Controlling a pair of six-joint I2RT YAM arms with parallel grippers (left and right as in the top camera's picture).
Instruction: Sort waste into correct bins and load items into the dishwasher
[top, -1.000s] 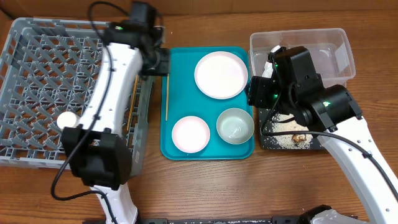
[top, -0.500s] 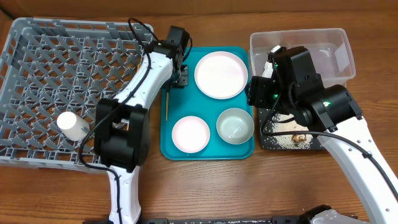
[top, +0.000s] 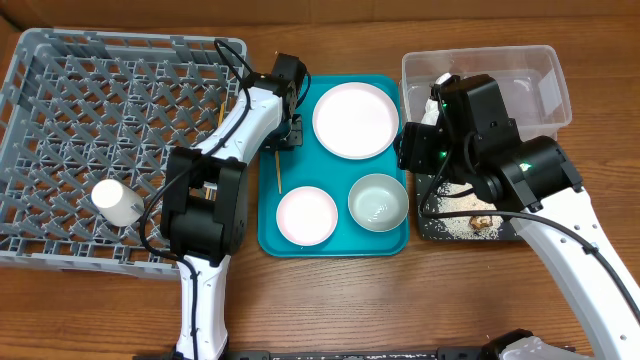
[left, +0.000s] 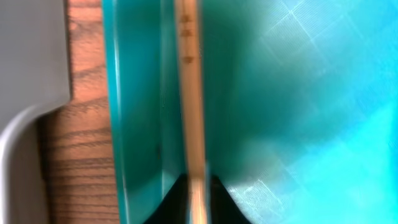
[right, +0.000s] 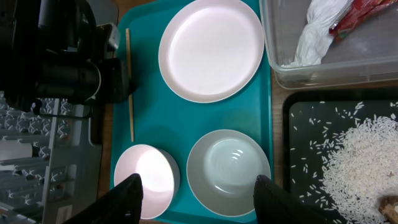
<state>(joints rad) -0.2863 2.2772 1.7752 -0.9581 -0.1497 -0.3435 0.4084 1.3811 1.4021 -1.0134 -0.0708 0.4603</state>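
The left arm is stretched over the rack's (top: 80, 110) right side, its gripper (left: 198, 202) closed on one chopstick (left: 189, 93) at the teal tray's (top: 345, 242) left edge. The right gripper (right: 199, 190) is held wide open and empty above that tray, where two plates (a large plate (top: 355, 120) and a small plate (top: 307, 215)) and one bowl (top: 378, 200) are set. One cup (top: 118, 200) is lying in the rack.

Chopstick (left: 189, 112) blurred, cut off top and bottom, black tray (top: 424, 230) half hidden under right arm (top: 530, 170)
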